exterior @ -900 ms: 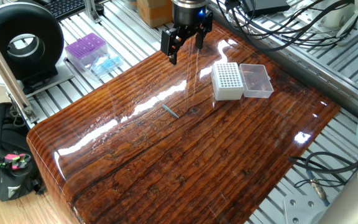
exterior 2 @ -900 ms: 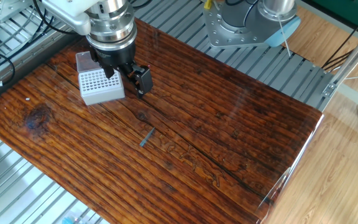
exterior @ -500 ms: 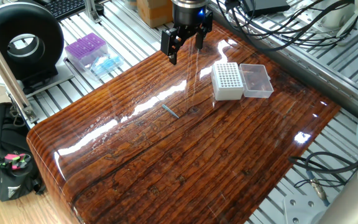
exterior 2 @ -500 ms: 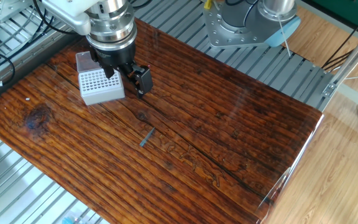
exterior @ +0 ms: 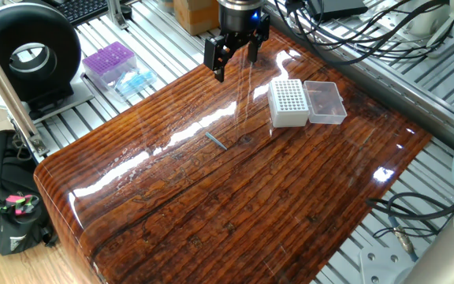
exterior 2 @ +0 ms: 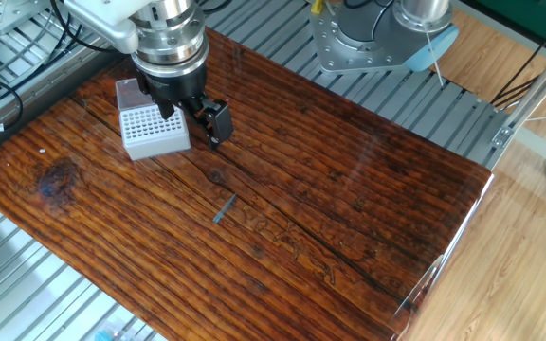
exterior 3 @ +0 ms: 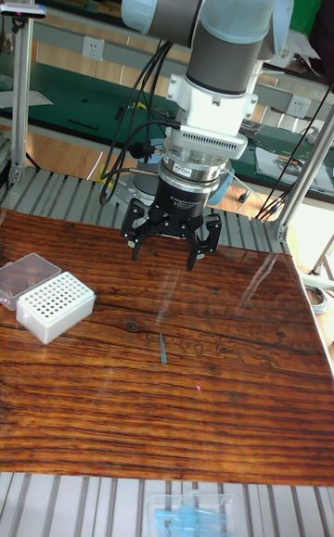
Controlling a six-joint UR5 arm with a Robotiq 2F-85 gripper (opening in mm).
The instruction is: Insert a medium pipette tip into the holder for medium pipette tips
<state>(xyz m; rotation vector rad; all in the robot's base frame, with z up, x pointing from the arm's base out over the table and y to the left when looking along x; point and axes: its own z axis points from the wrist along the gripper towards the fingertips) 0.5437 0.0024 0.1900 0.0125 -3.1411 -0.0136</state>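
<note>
The medium pipette tip (exterior: 216, 141) (exterior 2: 224, 209) (exterior 3: 162, 348) lies flat on the wooden table, a thin bluish-grey sliver near the middle. The holder (exterior: 288, 102) (exterior 2: 154, 132) (exterior 3: 55, 304) is a white box with a grid of holes, and its clear lid (exterior: 325, 102) lies open beside it. My gripper (exterior: 236, 57) (exterior 2: 194, 116) (exterior 3: 169, 249) hangs open above the table, empty, beside the holder and well above the tip.
A purple tip box (exterior: 109, 62) and a light-blue pack (exterior: 134, 82) lie on the metal frame off the table's edge. A black round device (exterior: 28, 55) stands at the left. Cables (exterior: 353, 31) crowd the far side.
</note>
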